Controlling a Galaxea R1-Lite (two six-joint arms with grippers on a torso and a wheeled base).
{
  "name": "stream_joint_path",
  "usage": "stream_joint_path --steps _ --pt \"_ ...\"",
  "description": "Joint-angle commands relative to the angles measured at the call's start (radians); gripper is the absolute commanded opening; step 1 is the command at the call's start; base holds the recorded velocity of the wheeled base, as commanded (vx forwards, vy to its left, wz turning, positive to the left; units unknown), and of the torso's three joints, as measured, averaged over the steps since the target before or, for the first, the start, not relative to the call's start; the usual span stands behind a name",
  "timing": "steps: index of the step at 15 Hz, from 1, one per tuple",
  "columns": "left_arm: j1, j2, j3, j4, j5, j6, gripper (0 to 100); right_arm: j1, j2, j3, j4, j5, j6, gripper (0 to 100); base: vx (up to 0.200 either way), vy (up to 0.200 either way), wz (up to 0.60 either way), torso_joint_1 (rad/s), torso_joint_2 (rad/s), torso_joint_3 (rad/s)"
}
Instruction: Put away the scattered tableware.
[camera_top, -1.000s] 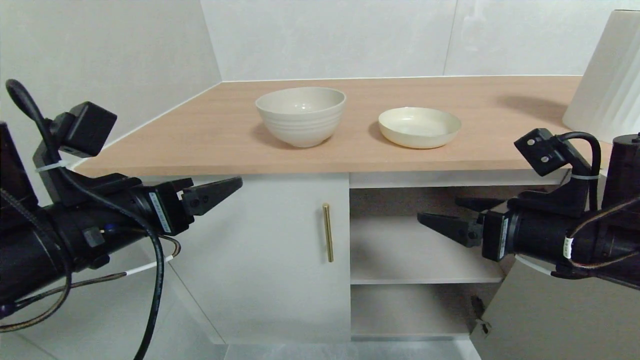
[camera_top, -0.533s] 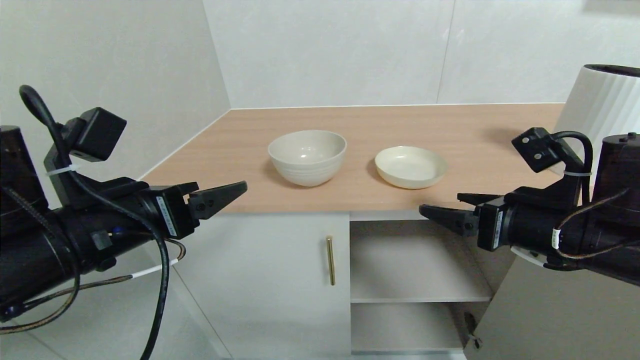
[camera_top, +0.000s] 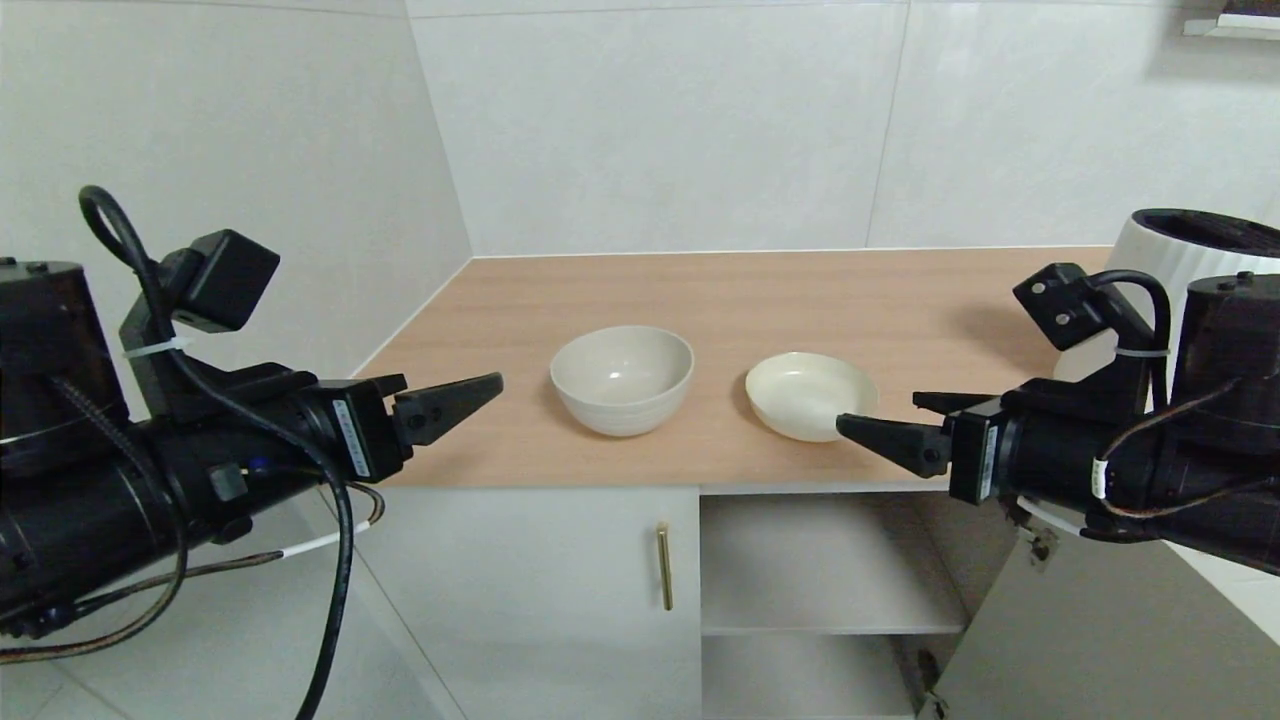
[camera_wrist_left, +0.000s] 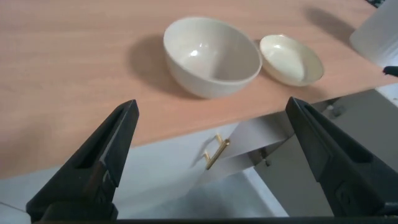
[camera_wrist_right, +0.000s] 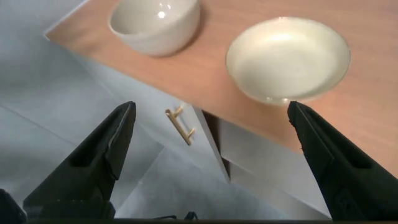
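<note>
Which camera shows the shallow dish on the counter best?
The right wrist view: the shallow dish sits close, rim and inside visible. The head view shows it at a low angle, the right gripper overlapping its edge. The left wrist view shows it farther off.

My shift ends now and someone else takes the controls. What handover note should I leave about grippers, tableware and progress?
Left gripper: open, empty, held off the counter's front edge, left of the deep bowl.
Right gripper: open, empty, near the shallow dish, not gripping it.
Bowl and dish sit side by side, apart, on the countertop.
Cabinet: right compartment open, left door shut.
Done: nothing stowed.
Left: both pieces, probably onto the open shelves.
</note>
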Motion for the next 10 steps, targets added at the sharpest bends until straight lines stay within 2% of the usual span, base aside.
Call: stream_joint_path --steps 1,3,4,5,7,8,9,10 --pt "-0.001 0.016 -0.002 0.001 -0.006 -0.001 100 0.002 0.012 0.0 0.0 0.001 -0.001 100 0.0 0.0 0.0 0.222 -0.51 -0.29" --pt "-0.001 0.016 -0.002 0.001 -0.006 -0.001 100 0.002 0.012 0.0 0.0 0.001 -0.001 100 0.0 0.0 0.0 0.132 -0.31 -0.168" --pt "-0.001 0.062 -0.085 0.08 -0.008 -0.005 100 -0.02 0.08 -0.059 0.001 -0.007 -0.048 100 0.0 0.0 0.0 0.056 -0.11 -0.071" --pt "-0.001 0.082 -0.174 0.205 -0.008 -0.021 100 -0.049 0.135 -0.128 0.026 -0.024 -0.041 100 0.0 0.0 0.0 0.022 -0.07 -0.041" --pt "-0.002 0.117 -0.316 0.394 -0.008 -0.047 100 -0.08 0.198 -0.249 0.127 -0.053 -0.013 100 0.0 0.0 0.0 0.0 0.0 0.0" --pt "-0.001 0.124 -0.344 0.434 -0.008 -0.05 100 -0.08 0.202 -0.27 0.161 -0.062 0.004 100 0.0 0.0 0.0 0.0 0.0 0.0" --pt "-0.002 0.157 -0.419 0.537 -0.009 -0.071 100 -0.078 0.219 -0.332 0.248 -0.096 0.07 100 0.0 0.0 0.0 0.0 0.0 0.0" --pt "-0.004 0.192 -0.453 0.558 -0.009 -0.116 100 -0.078 0.231 -0.37 0.285 -0.131 0.094 100 0.0 0.0 0.0 0.0 0.0 0.0"
